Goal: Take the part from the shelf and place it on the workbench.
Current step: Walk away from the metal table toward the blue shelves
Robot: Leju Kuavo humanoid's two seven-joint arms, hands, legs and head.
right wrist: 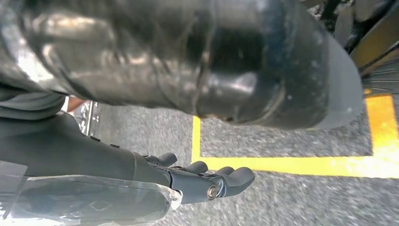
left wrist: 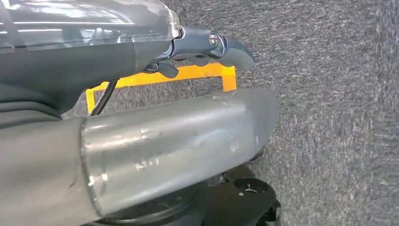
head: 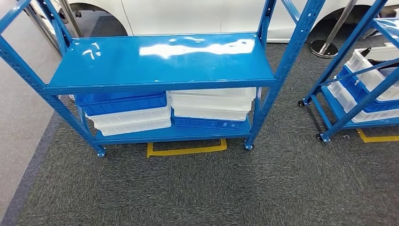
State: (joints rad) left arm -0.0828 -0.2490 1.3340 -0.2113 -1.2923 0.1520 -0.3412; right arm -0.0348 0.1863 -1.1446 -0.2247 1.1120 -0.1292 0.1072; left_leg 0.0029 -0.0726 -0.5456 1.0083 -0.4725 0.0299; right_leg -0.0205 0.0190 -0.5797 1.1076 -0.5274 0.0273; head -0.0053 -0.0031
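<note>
Glossy blue steel shelf [head: 160,61] dead ahead, its top board bare and shining, with ribbed white bins [head: 211,101] and two blue bins [head: 120,101] stacked underneath. No part can be made out in them. Coarse grey carpet [head: 197,188], yellow tape [head: 186,149]. Left hand [left wrist: 207,49] hangs over the carpet, fingers open and extended, holding nothing. Right hand [right wrist: 207,181] likewise, near tape.

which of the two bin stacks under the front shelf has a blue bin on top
The left stack: its top bin is blue, with white bins beneath. The right stack is white on top, with its blue bin at the bottom.
</note>
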